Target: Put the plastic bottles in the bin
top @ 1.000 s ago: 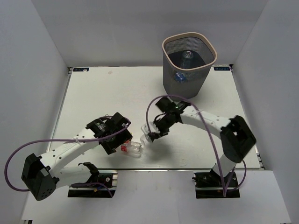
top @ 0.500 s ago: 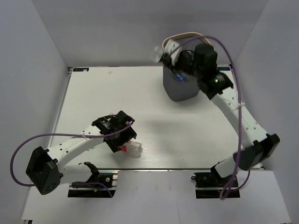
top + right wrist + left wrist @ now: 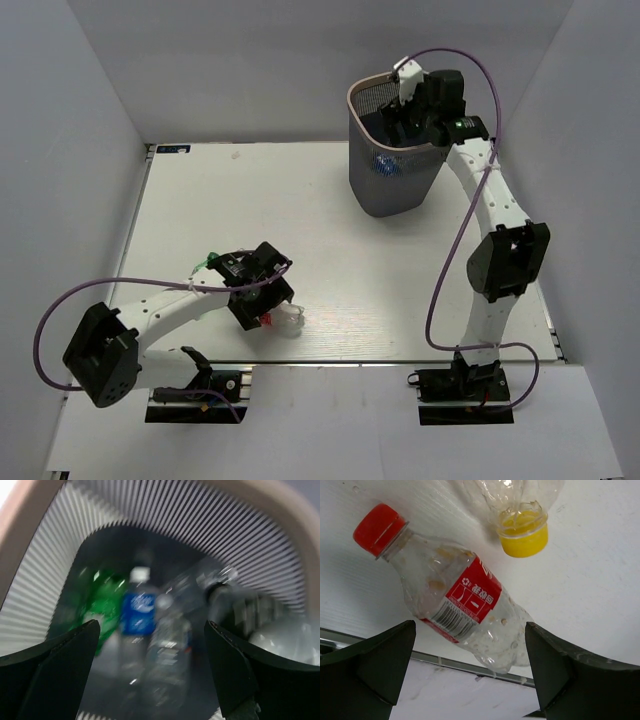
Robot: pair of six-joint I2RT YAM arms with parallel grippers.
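Several bottles (image 3: 136, 615) lie in the bin (image 3: 395, 195) under our released right jaws, while a red-capped bottle (image 3: 455, 605) between our spread, empty left jaws and a yellow-capped bottle (image 3: 522, 527) beside it are left on the worktop (image 3: 220, 200).

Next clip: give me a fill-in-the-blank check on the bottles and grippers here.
The left gripper hangs open over a bottle with a ____ cap.
The second bottle beside it has a ____ cap.
Over the bin, the right gripper is ____.
Inside it, beside the green bottle, is one with a ____ label.
Missing: red; yellow; open; blue.
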